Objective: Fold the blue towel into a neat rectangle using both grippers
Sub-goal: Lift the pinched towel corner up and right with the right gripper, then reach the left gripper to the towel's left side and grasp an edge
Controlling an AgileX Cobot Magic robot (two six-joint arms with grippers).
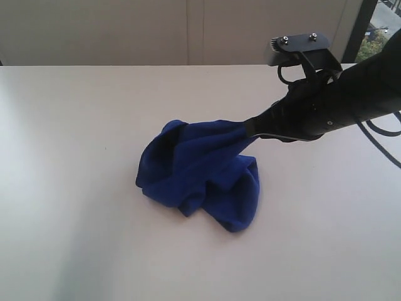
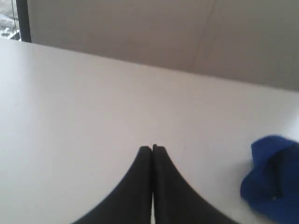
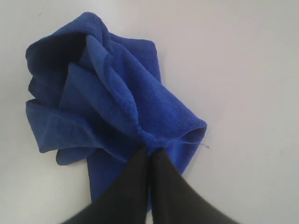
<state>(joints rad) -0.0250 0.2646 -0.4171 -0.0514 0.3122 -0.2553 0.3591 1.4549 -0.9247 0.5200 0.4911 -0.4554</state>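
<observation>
Across the exterior view, the right arm (image 1: 357,94) is cut off by the frame edge. The tips of the right claw (image 1: 249,128) are buried in bunched cloth, so from there I can't separate its two fingers. The blue towel (image 1: 200,172) lies crumpled near the middle of the white counter (image 1: 69,188). Its folds hide most of its own edges, and I can't tell which part is pinched.

From the right wrist view, I see the right claw clamped tight on a gathered pinch of the towel, with the cloth fanning away from the tips onto the counter.

Only the left wrist view shows the left claw (image 2: 153,148). Its fingers are pressed together and hold nothing, over bare counter and well apart from the towel. The towel is blurred there and cut off at the frame's edge.
</observation>
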